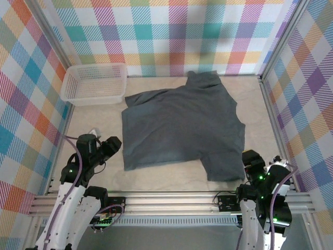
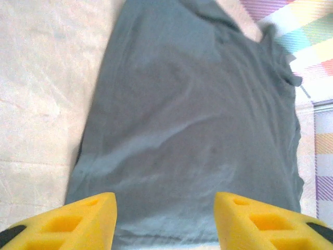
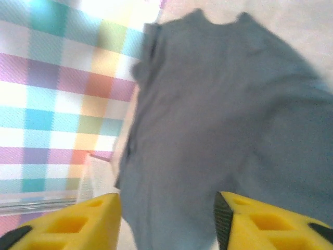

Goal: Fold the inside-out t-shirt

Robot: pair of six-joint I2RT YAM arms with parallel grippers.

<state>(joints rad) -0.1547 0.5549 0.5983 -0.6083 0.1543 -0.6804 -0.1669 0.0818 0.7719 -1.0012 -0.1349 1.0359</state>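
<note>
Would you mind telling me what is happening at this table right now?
A dark slate-grey cloth t-shirt lies spread on the beige table, not yet folded. The robot's yellow left fingers and right fingers stand open by its near edge, holding nothing. A white mesh basket sits far left.

The left gripper is just beside the near left corner of the shirt, jaws apart and empty. The right gripper is at the near right corner, jaws apart too, probably empty; its wrist view is blurred. Both grippers are well above the table.
</note>
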